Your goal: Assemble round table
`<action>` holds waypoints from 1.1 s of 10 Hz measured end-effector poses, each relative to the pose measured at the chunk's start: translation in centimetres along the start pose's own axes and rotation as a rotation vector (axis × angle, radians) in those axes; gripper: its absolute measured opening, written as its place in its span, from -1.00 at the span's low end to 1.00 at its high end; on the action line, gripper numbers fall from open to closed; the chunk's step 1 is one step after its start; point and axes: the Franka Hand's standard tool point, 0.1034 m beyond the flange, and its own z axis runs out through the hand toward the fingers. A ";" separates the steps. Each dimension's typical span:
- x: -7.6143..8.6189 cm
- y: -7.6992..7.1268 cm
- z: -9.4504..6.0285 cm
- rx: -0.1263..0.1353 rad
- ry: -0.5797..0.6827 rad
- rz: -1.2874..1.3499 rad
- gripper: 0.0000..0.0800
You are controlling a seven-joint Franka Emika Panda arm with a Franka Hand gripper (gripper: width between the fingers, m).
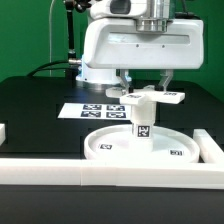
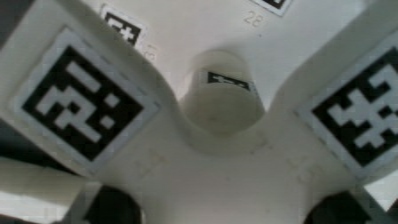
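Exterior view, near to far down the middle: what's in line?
Near rail → round disc → post standing on the disc, cross-shaped foot on top of it with the tool at the foot → marker board → arm base.

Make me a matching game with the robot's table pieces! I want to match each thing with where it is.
Things:
1. round disc
2. post
3. cross-shaped foot
4. marker board

Places:
A. on top of the post, at the gripper
B. lying flat on the black table, behind the disc
C. lying flat at the front, just behind the white rail
D. standing upright on the disc

Pairs: 1-C, 2-D, 3-A, 4-B
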 end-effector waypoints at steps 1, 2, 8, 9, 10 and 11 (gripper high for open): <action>-0.1 -0.2 0.0 0.003 0.016 0.146 0.12; 0.0 -0.2 0.0 0.001 0.024 0.251 0.12; 0.1 0.0 -0.1 0.010 0.023 0.639 0.12; 0.0 0.0 -0.1 0.016 0.021 0.703 0.12; 0.0 0.0 -0.1 0.026 0.018 0.799 0.12; 0.0 -0.1 0.0 0.038 0.012 0.934 0.12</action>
